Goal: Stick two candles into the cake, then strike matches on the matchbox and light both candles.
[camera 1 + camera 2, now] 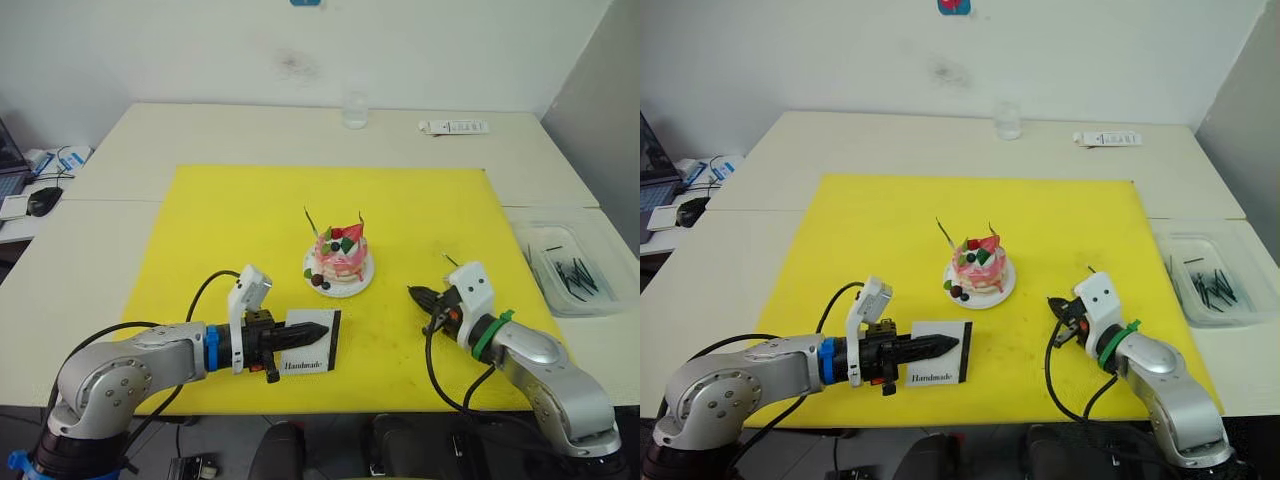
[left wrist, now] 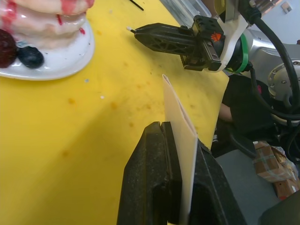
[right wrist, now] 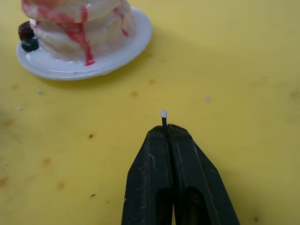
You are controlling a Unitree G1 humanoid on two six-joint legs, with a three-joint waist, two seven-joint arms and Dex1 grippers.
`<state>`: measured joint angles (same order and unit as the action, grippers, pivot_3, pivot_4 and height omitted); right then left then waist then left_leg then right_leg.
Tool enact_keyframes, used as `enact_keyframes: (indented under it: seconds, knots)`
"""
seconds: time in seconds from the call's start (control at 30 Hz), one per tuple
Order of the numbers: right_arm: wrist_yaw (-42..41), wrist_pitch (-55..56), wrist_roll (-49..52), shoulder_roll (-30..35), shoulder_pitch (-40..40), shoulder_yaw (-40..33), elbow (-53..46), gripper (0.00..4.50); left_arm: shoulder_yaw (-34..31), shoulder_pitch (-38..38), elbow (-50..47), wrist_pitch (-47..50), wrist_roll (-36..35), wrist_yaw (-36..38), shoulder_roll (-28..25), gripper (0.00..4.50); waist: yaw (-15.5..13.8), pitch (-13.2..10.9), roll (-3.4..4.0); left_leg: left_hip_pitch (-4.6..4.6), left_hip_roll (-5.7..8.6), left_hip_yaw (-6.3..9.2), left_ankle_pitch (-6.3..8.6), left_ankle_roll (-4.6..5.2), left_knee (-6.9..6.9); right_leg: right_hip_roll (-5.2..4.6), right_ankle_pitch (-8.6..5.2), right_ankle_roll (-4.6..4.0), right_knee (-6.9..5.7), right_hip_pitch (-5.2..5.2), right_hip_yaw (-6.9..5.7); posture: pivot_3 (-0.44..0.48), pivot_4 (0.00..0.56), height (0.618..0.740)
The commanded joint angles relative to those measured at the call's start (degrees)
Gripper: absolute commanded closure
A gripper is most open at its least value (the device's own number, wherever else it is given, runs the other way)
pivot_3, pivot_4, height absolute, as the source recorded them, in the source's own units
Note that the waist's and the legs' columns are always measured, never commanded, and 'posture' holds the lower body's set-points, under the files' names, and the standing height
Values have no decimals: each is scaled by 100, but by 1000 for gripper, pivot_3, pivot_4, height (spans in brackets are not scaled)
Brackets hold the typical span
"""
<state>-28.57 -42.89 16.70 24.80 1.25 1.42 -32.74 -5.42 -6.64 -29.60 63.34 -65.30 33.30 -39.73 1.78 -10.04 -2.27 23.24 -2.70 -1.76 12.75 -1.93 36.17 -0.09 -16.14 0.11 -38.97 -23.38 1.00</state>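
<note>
Matchbox pinched edgewise in left end effector, low over yellow mat. Match (white tip poking out) clamped in right end effector, just right of cake. Cake mid-mat, two candles standing in it. Spare matches in tray on worktop.

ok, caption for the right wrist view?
Right gripper pinching a white-tipped match above the yellow mat, the cake on its plate beyond.
</note>
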Motion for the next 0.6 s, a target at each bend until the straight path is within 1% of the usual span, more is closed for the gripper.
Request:
enact_keyframes:
  seconds: [0.03,0.1,0.17,0.23,0.37,0.5,0.6]
  knots:
    - [-411,258,231,311,63,1,-546,4481,-14,-137,-92,-42,-93,58,-1,4500,-11,0,0,-1,0,4,0,0,0,1,0,0,0,2,-3,0,150,740]
    - [-709,323,394,562,65,-28,-784,4481,9,-202,-50,-74,-36,6,41,4500,-15,0,0,-2,2,2,0,0,1,1,0,0,1,5,-2,0,150,740]
    - [-1140,415,481,1042,230,-5,-1069,4481,-51,-408,144,104,-363,-373,266,4500,-21,-1,2,-3,3,1,0,0,4,1,0,1,4,10,-1,0,150,740]
    - [-1444,461,566,1403,470,36,-1234,4481,-62,-582,265,263,-641,-604,416,4500,-18,-2,-2,-1,8,-1,0,0,10,0,0,2,5,13,-2,0,150,740]
    - [-1766,622,600,1718,911,240,-1241,4481,-15,-766,369,416,-919,-837,540,4500,-15,-1,-6,-2,4,3,0,0,18,1,1,3,4,17,-3,0,150,740]
    - [-1928,556,402,2013,1270,568,-1155,4481,26,-915,471,464,-995,-938,584,4500,-18,-2,-6,-2,3,8,0,0,18,4,1,3,2,17,-7,0,150,740]
    - [-1901,609,190,2079,1495,887,-1114,4481,75,-991,493,466,-953,-926,603,4500,-17,-2,-7,-2,4,6,0,0,18,3,1,3,2,17,-4,0,150,740]
